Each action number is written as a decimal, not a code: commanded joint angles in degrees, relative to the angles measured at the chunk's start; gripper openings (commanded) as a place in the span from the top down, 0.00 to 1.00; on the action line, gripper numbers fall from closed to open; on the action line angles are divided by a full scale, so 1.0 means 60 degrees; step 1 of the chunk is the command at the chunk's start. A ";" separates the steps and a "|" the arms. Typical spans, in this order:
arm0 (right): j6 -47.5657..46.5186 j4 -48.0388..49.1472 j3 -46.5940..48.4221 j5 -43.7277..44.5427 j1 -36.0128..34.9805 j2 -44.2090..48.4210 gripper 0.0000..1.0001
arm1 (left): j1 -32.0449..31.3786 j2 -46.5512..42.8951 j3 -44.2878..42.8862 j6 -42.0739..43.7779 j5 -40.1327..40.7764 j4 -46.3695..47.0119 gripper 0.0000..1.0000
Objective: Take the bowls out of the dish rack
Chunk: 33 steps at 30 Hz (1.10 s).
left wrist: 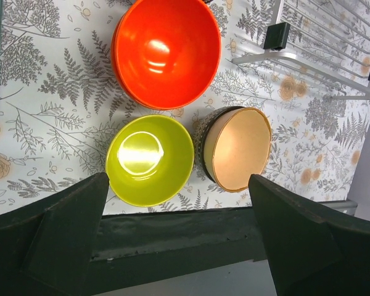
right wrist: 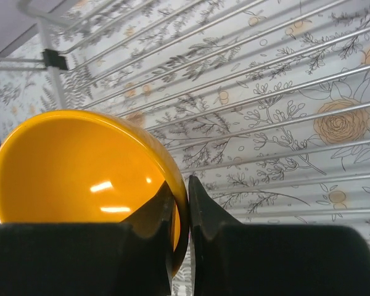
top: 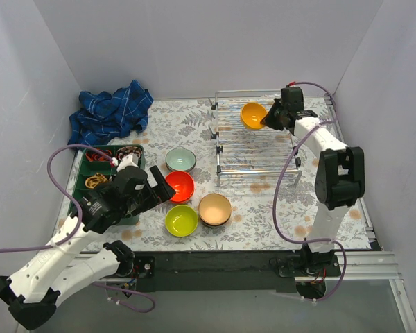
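Fingers right: right gripper [right wrist: 180, 185] nearly closed, pinching the rim of the orange-yellow bowl [right wrist: 80, 166], one finger inside, one outside.
Fingers left: left gripper [left wrist: 177, 180] spread wide, holding nothing.
Right arm: stretched over far end of the dish rack [top: 253, 149], bowl tilted on edge there.
Left arm: raised, hovering above the lime green bowl [left wrist: 149, 159].
Bowls on table: red-orange bowl [left wrist: 166, 52], beige bowl [left wrist: 237, 148], pale blue-green bowl [top: 181, 160], left of rack.
Surfaces: bowls glossy, round; rack chrome wire; floral tablecloth [top: 263, 201].
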<state>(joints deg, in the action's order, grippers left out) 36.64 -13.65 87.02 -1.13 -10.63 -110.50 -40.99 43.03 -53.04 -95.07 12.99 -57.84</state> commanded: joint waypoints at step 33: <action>-0.2270 -0.3907 -0.2170 0.5109 -0.8876 0.5336 0.99 | -0.1253 0.4064 -0.2352 0.1226 -0.1537 0.1278 0.37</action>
<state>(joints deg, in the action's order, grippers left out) 20.18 -36.71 69.67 24.62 -61.69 -77.28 -45.54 66.63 -66.50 -87.00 -0.25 -47.57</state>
